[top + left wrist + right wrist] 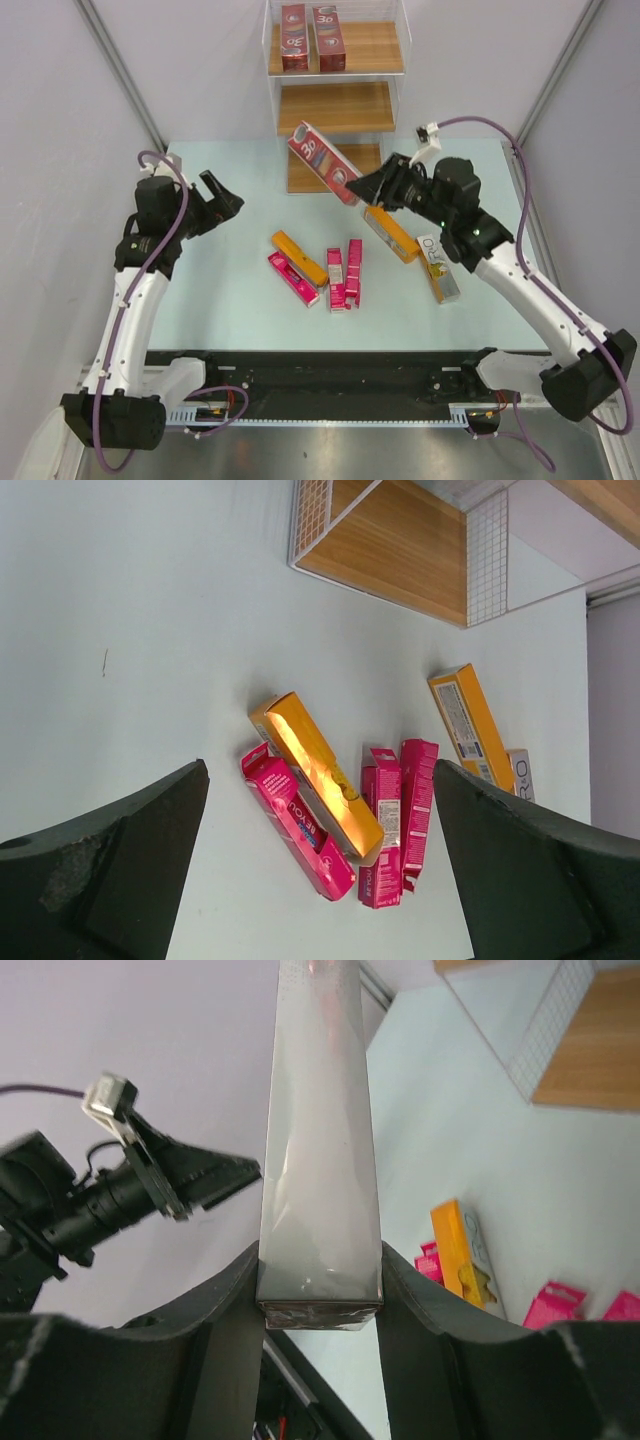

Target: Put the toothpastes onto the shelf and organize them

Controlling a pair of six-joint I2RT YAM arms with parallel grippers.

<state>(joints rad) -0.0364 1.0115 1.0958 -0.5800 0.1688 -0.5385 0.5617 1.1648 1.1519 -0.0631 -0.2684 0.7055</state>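
Your right gripper (360, 187) is clamped on a dark red 3D carton (320, 158), held tilted just in front of the shelf (340, 105), while your left gripper (225, 198) hangs with fingers spread above the table (220, 290), where pink cartons (343, 275) and orange cartons (298, 256) lie.

Dark red carton (322, 160); orange-yellow carton (299, 257); pink carton (293, 279); light brown shelf (335, 105); pale green table (230, 290)

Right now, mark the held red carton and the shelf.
held red carton (322, 160): top external view, printed broad face.
shelf (337, 105): top external view, bare middle board.
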